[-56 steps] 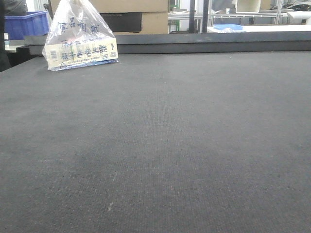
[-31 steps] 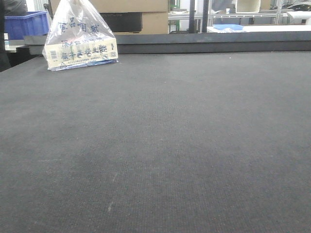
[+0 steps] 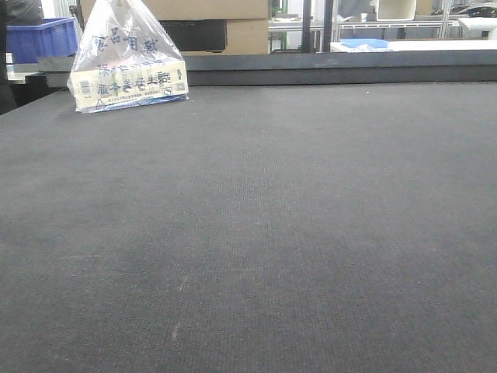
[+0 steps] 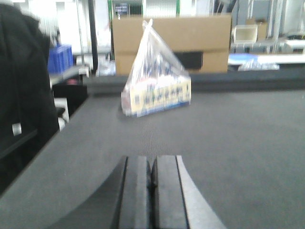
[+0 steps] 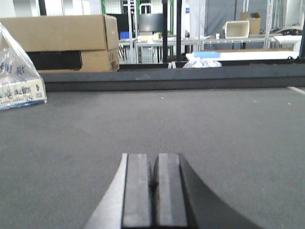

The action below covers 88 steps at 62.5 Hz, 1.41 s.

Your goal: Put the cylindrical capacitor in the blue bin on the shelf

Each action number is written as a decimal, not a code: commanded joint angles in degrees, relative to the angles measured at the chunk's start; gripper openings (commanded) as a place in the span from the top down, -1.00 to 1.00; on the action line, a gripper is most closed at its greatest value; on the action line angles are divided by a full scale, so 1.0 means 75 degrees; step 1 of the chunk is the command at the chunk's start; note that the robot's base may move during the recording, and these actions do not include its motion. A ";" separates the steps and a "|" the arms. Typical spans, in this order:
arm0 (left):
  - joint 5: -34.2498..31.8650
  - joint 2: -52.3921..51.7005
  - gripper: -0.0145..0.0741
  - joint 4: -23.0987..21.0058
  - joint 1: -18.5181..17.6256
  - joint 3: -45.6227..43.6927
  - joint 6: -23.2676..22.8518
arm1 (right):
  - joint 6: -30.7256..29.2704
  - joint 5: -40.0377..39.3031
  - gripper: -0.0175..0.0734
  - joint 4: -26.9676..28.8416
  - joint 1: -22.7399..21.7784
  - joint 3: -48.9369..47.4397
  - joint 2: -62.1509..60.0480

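Front view: the dark table (image 3: 311, 233) fills nearly the whole frame. A clear plastic bag (image 3: 128, 66) with printed packaging inside stands on it at the upper left. Behind the bag, a blue crate (image 3: 43, 39) sits in the upper left corner, and cardboard boxes (image 3: 233, 23) run along the top.

Left wrist view: the left gripper (image 4: 152, 167) is at the bottom centre, low over the table, with its 2 pads pressed together and nothing between them. The bag stands above it, centre frame.

Right wrist view: the right gripper (image 5: 154, 164) is at the bottom centre, its 2 pads also pressed together and empty. The bag is at the left edge.

The cylindrical capacitor cannot be made out in any of the 3 views.
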 commanded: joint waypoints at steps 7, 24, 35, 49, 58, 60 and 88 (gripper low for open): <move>0.0680 -0.0030 0.92 -0.0211 -0.0003 -0.0733 0.0043 | -0.0041 0.0643 0.98 -0.0055 0.0007 -0.0993 -0.0029; 0.2612 0.1077 0.92 -0.0924 -0.0003 -0.3001 0.0028 | -0.0041 0.3450 0.98 -0.0055 0.0007 -0.3528 0.1339; 0.3833 0.3047 0.92 -0.1089 -0.0003 -0.4330 0.0028 | -0.0041 0.4248 0.98 -0.0055 0.0007 -0.4696 0.3427; 0.6046 0.5618 0.92 -0.1089 -0.0003 -0.6175 0.0028 | -0.0041 0.5987 0.98 -0.0055 0.0007 -0.6053 0.6091; 0.6148 0.6938 0.92 -0.1089 -0.0003 -0.6903 0.0028 | -0.0041 0.6694 0.98 -0.0055 0.0007 -0.6710 0.7395; 0.6115 0.7139 0.92 -0.1089 -0.0003 -0.7027 0.0028 | -0.0041 0.6708 0.98 -0.0055 0.0007 -0.6777 0.7580; 0.5583 0.8475 0.92 -0.1040 -0.0003 -0.7215 0.0028 | -0.0041 0.6996 0.98 0.0285 0.0149 -0.6906 0.9574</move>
